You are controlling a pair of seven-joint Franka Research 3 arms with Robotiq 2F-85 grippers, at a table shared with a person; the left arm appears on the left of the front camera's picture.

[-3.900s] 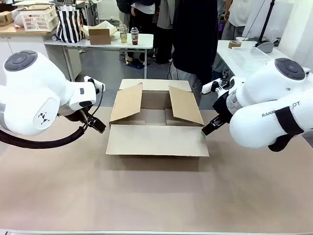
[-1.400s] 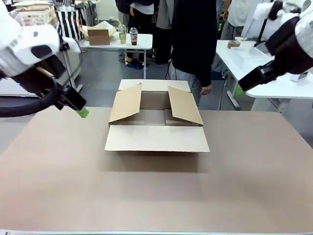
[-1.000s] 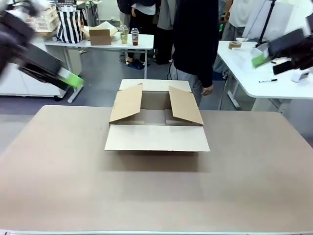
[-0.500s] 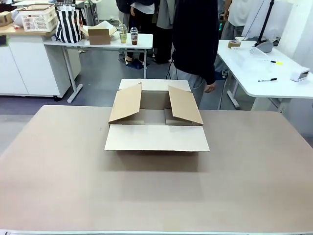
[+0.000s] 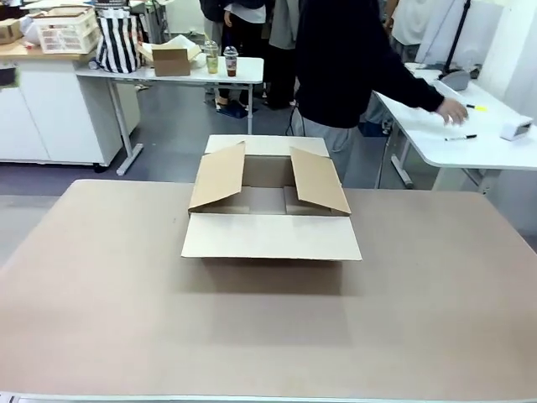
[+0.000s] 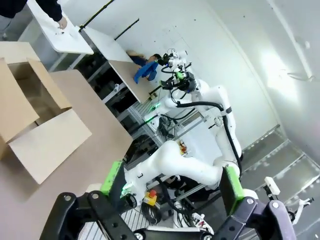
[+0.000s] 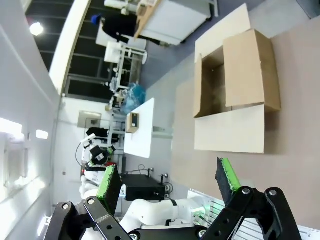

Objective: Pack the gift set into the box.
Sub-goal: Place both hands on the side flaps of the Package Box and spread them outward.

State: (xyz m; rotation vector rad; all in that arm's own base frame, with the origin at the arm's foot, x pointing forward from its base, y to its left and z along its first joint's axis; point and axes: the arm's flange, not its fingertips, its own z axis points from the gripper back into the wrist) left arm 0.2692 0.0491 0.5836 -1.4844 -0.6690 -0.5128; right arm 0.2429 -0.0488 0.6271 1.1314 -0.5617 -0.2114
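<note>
The box [image 5: 268, 201] is a shallow brown carton at the middle of the brown table, its four flaps open. The near flap [image 5: 270, 238] lies flat toward me and the two side flaps slant up. The gift set is out of view. In the left wrist view my left gripper [image 6: 172, 181] is open and holds nothing, high above the table with the box [image 6: 35, 115] far below at the left. My right gripper [image 7: 168, 179] is also open with nothing in it, raised well off the box [image 7: 230, 95].
A person in a dark top [image 5: 344, 59] stands behind the box and stretches a hand [image 5: 456, 109] over the white table [image 5: 470, 143] at the right, where pens lie. A small brown carton [image 5: 172, 59] and cups stand on a far table.
Both arms have lifted away from the box's sides and left the front view. The person's arm has swung from hanging down to reaching over the right-hand white table.
</note>
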